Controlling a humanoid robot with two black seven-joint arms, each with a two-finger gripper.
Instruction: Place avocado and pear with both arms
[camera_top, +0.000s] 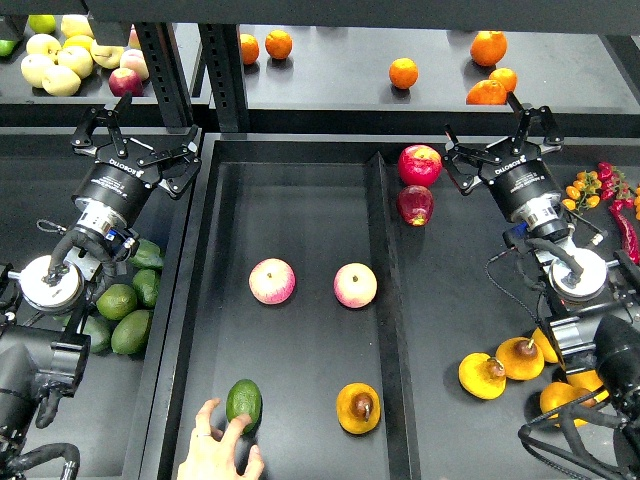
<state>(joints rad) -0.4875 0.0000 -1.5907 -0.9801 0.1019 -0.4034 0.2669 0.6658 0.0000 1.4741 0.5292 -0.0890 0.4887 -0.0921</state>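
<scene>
The avocado (243, 402), glossy green, lies near the front left of the black centre tray (391, 300), and a human hand (215, 452) touches it from below. To its right in the same tray sits the pear (358, 408), golden with a dark brown sunken patch. My left gripper (140, 138) hovers open over the left bin, far behind the avocado, holding nothing. Right of the tray's far corner, my right gripper (497, 138) is also open and empty.
Two pink apples (272, 281) (355, 285) lie mid-tray. Two red apples (419, 165) rest just right of the tray. More avocados (125, 302) fill the left bin, more pears (500, 368) the right. Oranges (403, 72) and yellow apples (58, 62) sit on the back shelf.
</scene>
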